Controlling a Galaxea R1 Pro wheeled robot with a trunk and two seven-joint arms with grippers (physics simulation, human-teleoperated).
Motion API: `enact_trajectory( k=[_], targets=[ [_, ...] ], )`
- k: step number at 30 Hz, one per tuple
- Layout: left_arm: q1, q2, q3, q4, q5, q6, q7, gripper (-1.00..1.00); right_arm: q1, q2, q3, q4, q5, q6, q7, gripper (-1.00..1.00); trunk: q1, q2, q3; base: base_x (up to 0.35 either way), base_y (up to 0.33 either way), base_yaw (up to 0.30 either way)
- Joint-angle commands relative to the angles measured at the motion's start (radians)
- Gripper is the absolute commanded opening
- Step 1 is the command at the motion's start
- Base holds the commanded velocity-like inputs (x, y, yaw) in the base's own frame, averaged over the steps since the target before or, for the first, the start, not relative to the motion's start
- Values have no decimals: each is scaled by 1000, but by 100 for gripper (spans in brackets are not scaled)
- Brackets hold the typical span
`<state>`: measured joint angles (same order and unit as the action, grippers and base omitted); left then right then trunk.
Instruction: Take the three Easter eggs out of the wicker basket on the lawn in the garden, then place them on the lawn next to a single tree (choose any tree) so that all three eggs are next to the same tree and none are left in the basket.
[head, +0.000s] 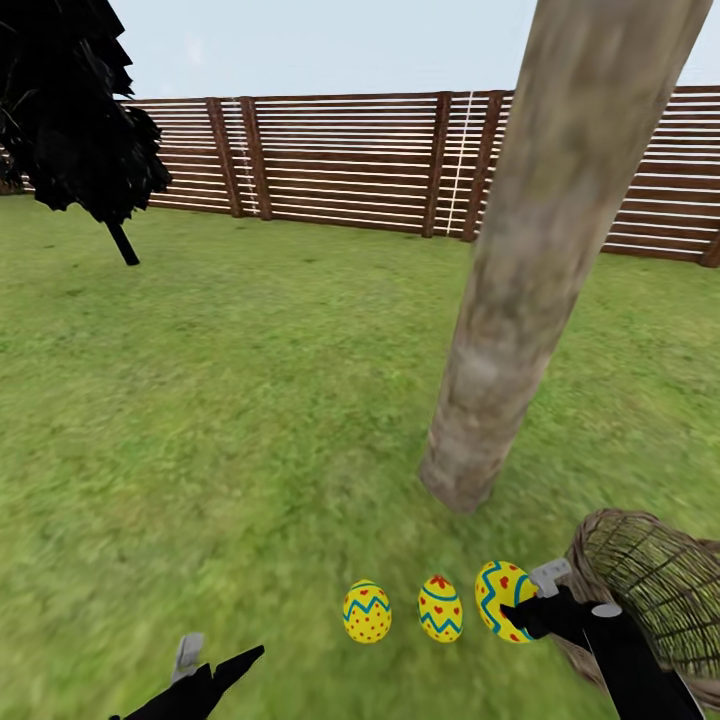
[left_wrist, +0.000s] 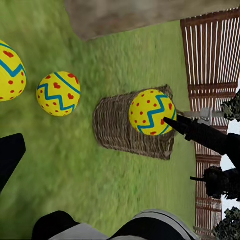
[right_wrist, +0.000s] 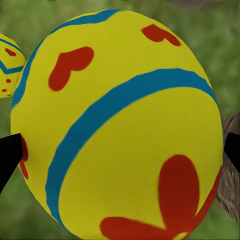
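Here, right tool (head: 527, 600) clamped on third egg (right_wrist: 117, 125), left tool (head: 222, 658) apart, fence (head: 350, 160) in head view.

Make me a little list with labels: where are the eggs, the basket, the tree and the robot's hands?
eggs: three in a row on the lawn near the tree's foot: left egg, middle egg, right egg
right egg: between the right gripper fingers; whether it touches the grass, cannot tell
basket: wicker basket tipped on its side, right of the eggs, no egg seen inside
tree: pale trunk just behind the eggs
left gripper: open, holding nothing
background: brown slat fence, dark tree
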<state>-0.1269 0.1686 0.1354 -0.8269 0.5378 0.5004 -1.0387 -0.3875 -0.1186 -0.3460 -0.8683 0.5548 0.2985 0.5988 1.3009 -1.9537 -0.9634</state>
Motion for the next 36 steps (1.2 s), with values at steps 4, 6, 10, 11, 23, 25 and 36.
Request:
enact_trajectory(
  k=[4, 6, 10, 11, 23, 25, 36],
  targets=[
    [0, 0, 0, 0, 6, 9, 0, 100, -1, 0, -13, -1, 7, 4, 5, -100, 0, 0, -1, 54, 0, 0],
    [0, 0, 0, 0, 6, 9, 0, 100, -1, 1, -14, -1, 7, 3, -5, -100, 0, 0, -1, 9, 0, 0],
    [0, 0, 0, 0, 7, 9, 0, 100, -1, 10, -15, 34, -13, -60, -48, -100, 15, -28, -13, 2, 0, 0],
    [0, 0, 0, 0, 7, 9, 1, 100, -1, 11, -15, 56, -28, -110, -75, -100, 19, -35, -16, 0, 0, 0],
    [0, 0, 0, 0, 7, 9, 1, 100, -1, 12, -16, 124, -53, -268, -222, -100, 65, -119, -54, 0, 0, 0],
    [0, 0, 0, 0, 7, 9, 1, 100, -1, 11, -16, 125, -53, -269, -234, -100, 73, -133, -60, 0, 0, 0],
    [0, 0, 0, 0, 7, 9, 1, 100, -1, 13, -13, 156, -60, -269, -328, -100, 115, -210, -95, 0, 0, 0]
  ],
)
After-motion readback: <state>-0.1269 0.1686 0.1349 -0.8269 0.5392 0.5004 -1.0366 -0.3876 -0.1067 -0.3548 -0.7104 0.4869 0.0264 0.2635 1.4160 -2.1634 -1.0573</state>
